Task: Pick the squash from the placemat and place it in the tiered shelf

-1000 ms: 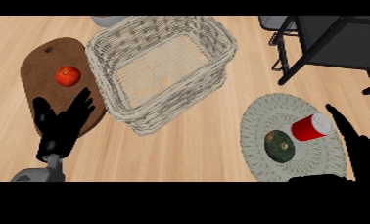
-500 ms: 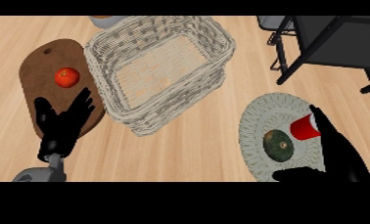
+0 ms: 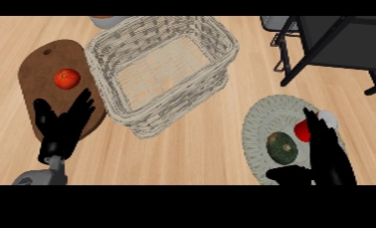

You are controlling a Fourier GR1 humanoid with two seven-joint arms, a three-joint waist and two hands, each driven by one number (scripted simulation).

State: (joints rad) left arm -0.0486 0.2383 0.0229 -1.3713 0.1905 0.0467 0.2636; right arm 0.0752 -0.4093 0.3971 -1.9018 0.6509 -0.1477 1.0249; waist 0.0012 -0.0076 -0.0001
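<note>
A dark green squash [image 3: 281, 147] lies on a round pale woven placemat [image 3: 258, 130] at the lower right. My right hand [image 3: 325, 155] is open just right of the squash, fingers straight and pointing up, thumb [image 3: 289, 175] out below it; it partly covers a red cup [image 3: 303, 130] on the mat. The black tiered shelf [image 3: 323, 38] stands at the upper right. My left hand [image 3: 64, 125] rests open at the lower left, fingers up, over a wooden board.
A large woven basket [image 3: 163, 70] fills the middle of the counter. A brown cutting board [image 3: 44, 75] at the left carries a red tomato [image 3: 67, 78]. A grey bowl's edge [image 3: 109, 20] shows at the top.
My right hand has moved left and inward across the placemat, coming beside the squash and covering part of the red cup. The view has shifted slightly. The left hand stays put.
</note>
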